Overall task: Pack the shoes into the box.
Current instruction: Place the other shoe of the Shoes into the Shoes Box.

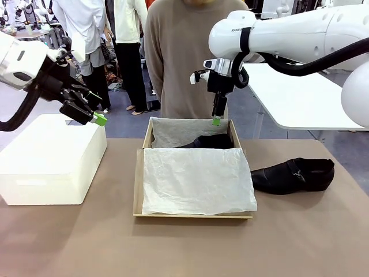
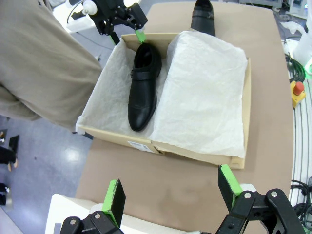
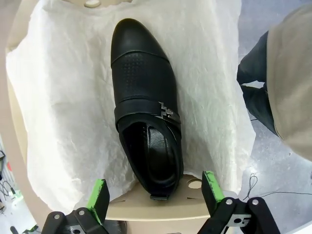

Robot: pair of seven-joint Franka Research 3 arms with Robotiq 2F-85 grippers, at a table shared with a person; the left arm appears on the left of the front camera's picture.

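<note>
**Both grippers open, both arms held up**

The left arm (image 1: 23,63) comes in from the left side with its wrist angled downward and inward. The left gripper (image 1: 95,117) is held aloft, jaws spread wide and empty. The right arm (image 1: 300,34) reaches across toward the middle, wrist turned straight down. The right gripper (image 1: 217,118) hangs vertical, jaws parted, gripping nothing.

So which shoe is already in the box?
The shoe lying on the white tissue paper inside the brown box. The other shoe sits outside, on the table beside the box.
</note>
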